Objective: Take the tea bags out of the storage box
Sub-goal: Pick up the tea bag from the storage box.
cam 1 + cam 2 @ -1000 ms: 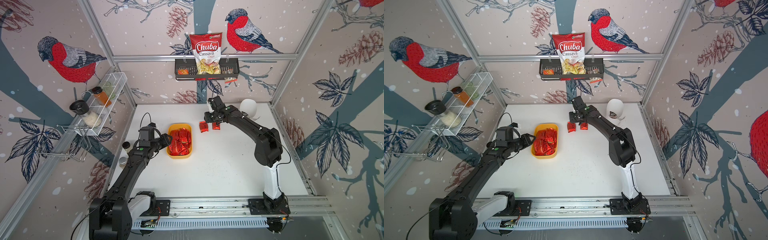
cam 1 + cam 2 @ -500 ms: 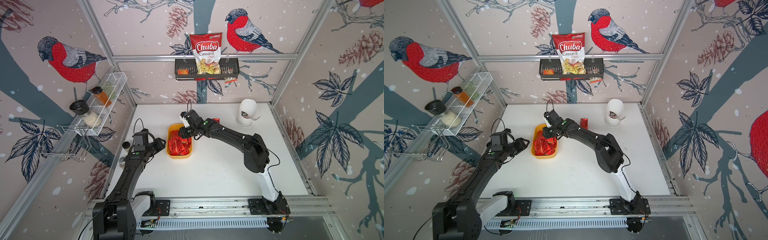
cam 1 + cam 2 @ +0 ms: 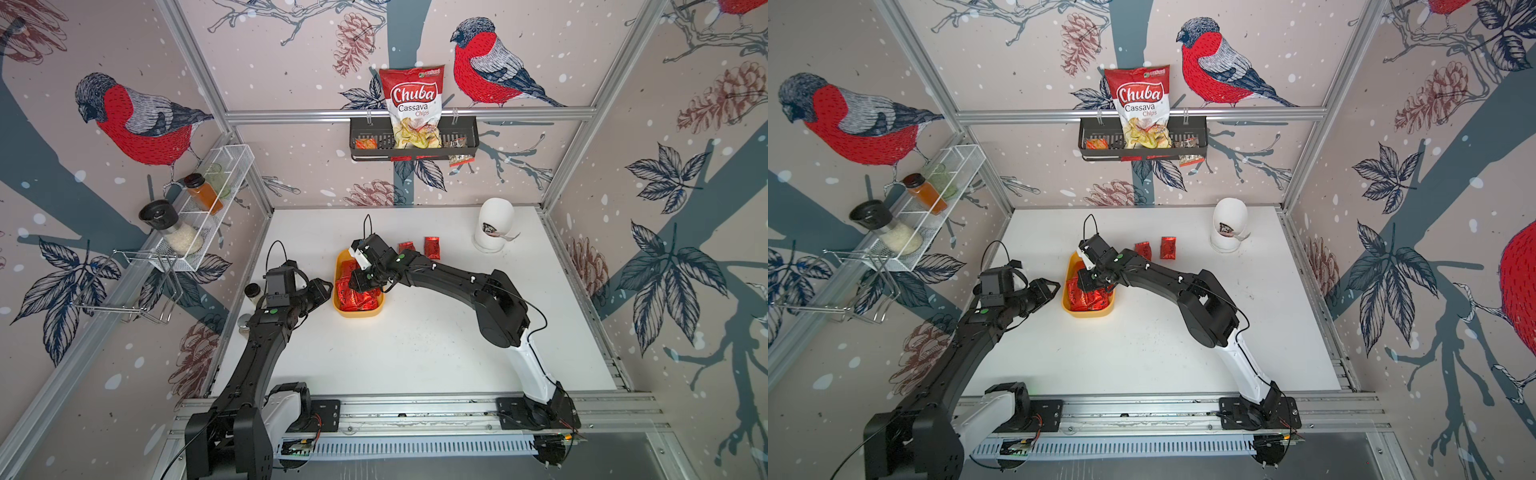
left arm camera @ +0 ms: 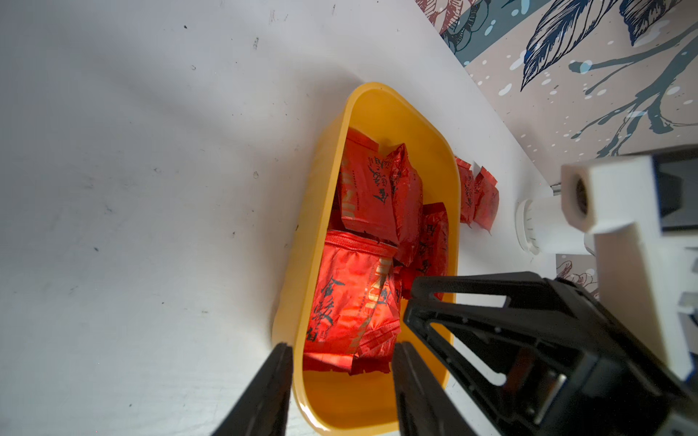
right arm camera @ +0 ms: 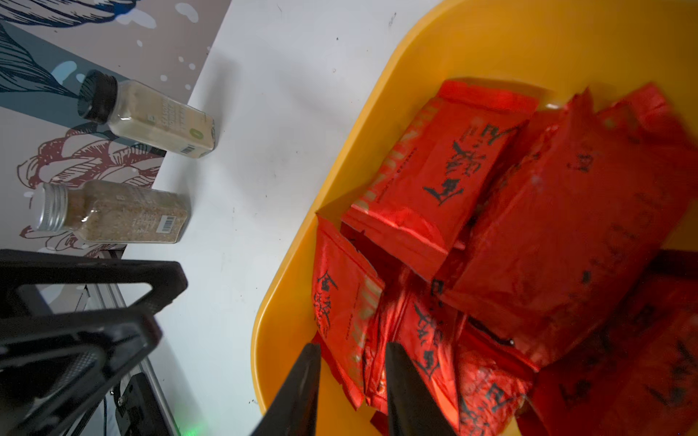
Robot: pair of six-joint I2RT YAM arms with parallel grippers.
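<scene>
A mustard-yellow storage box (image 3: pixel 358 312) on the white tabletop (image 3: pixel 415 353) holds a heap of red tea bags (image 3: pixel 357 297); two more tea bags (image 3: pixel 432 248) lie to the right of it, near its back end. The right gripper (image 5: pixel 353 347) reaches into the box, its jaws narrowly apart around one sachet's edge, and it is unclear whether they grip it. The left gripper (image 4: pixel 342 347) hovers beside the box with its jaws apart.

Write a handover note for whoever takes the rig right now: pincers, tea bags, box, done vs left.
Left pincer: open, empty, beside the storage box.
Right pincer: down inside the box, jaws narrowly apart around the edge of a sachet. Can't tell if it is gripped.
Things: two tea bags lie on the table to the right of the box, near its back end. The rest are a pile in the box.
Done: two bags out.
Left: the whole pile, probably starting with the sachet at the right pincer.
</scene>
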